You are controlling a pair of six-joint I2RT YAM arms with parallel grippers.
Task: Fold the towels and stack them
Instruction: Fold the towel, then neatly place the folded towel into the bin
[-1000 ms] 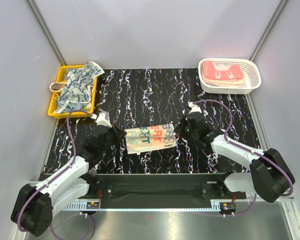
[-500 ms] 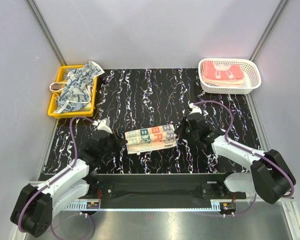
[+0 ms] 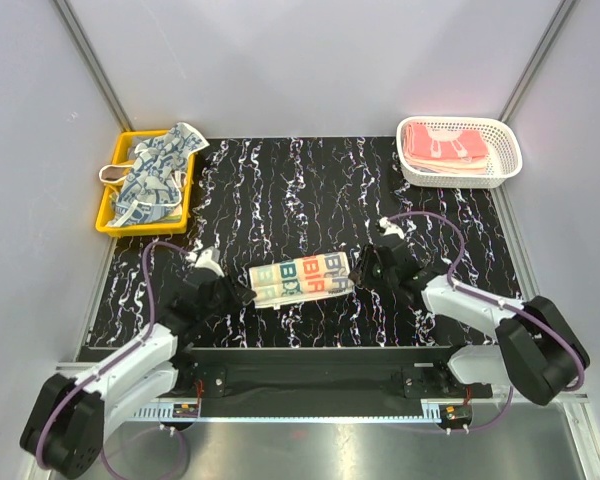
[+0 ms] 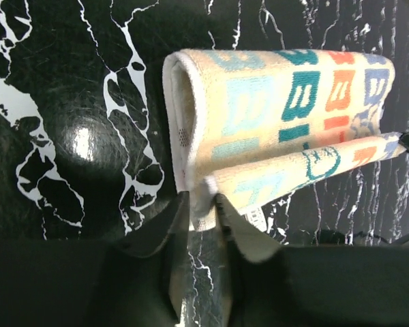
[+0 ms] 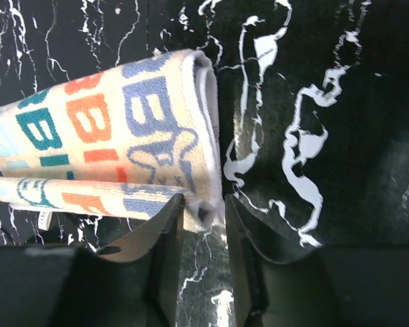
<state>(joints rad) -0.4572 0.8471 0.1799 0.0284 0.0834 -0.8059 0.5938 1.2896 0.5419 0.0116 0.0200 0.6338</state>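
A cream terry towel printed with red, teal and blue letter blocks [image 3: 298, 278] lies folded into a long band on the black worktop veined with white [image 3: 280, 190]. It sits toward the near middle, its long side running left to right with the right end a little farther back. It lies between the two arms, one at each short end. The left end effector [image 4: 204, 201] sits low at the towel's near-left corner. Its fingers [image 4: 174, 231] are spread a little, and the corner of the cloth stands loosely in the gap between them. The right end effector [image 5: 203, 204] is at the near-right corner in the same way: its jaws are slightly apart and the rolled fold of the towel's edge sits between them, close against one finger. In both wrist views a narrower folded flap runs along the towel's near edge, below the broad lettered face. At the far left corner of the worktop a yellow plastic tray [image 3: 140, 229] holds a rumpled heap of blue and white patterned cloth [image 3: 155, 170] that spills over its far rim. At the far right a white lattice plastic basket [image 3: 460, 181] holds pink towels with white stripes [image 3: 442, 148] lying flat — well apart from the arms.
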